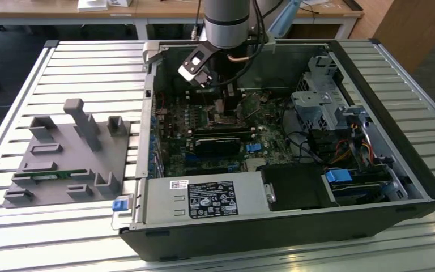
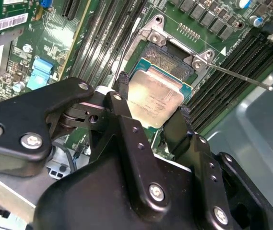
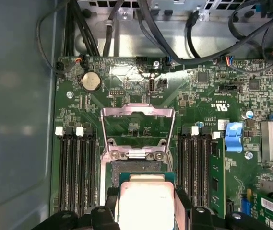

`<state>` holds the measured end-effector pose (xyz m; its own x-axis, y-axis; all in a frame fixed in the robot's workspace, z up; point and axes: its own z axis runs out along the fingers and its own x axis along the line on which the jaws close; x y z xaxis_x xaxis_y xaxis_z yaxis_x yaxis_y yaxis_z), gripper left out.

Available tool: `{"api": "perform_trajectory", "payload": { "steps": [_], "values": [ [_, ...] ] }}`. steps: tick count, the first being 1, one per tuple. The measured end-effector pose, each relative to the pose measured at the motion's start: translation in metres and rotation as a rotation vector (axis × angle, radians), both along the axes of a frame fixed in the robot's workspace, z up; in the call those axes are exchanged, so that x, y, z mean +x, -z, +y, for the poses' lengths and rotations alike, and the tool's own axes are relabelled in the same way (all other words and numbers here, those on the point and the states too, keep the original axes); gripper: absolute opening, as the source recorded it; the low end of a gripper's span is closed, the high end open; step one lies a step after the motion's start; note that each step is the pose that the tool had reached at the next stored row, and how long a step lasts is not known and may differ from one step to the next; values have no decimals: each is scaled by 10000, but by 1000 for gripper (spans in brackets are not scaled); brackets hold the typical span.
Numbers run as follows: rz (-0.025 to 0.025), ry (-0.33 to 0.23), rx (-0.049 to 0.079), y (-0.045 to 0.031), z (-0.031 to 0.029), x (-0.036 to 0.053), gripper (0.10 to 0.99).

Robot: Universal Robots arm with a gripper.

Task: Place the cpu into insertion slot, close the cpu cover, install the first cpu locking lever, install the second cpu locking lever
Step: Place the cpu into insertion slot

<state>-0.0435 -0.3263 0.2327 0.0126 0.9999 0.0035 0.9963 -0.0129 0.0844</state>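
Exterior view, reading from its left: a grey plastic fixture [image 1: 66,153] is lying on the slatted table [image 1: 89,62], at 9 o'clock from the open computer case [image 1: 278,232]. The arm [image 1: 229,22] is hanging into the case from above. The gripper [image 1: 227,101] is sitting at 12 o'clock from a black block [image 1: 219,144], with the drive cage [image 1: 319,105] at its 3 o'clock.

In both wrist views the fingers [image 2: 123,88] are pinching the cpu [image 2: 158,96] by two opposite edges, silver top facing up. The cpu is hovering partly over the insertion slot [image 3: 137,166]; contact cannot be judged. The cpu cover [image 3: 136,111] is standing flipped open beyond the slot. One thin locking lever [image 2: 237,75] is sticking out from the slot's corner.
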Motion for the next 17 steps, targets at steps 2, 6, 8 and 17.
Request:
{"api": "perform_trajectory", "payload": {
  "steps": [2,6,8,17],
  "values": [
    [1,1,-1,37,1,0,541],
    [3,1,-2,89,3,0,541],
    [4,1,-2,105,3,-1,541],
    [3,-118,-2,198,7,-4,541]
  ]
}}
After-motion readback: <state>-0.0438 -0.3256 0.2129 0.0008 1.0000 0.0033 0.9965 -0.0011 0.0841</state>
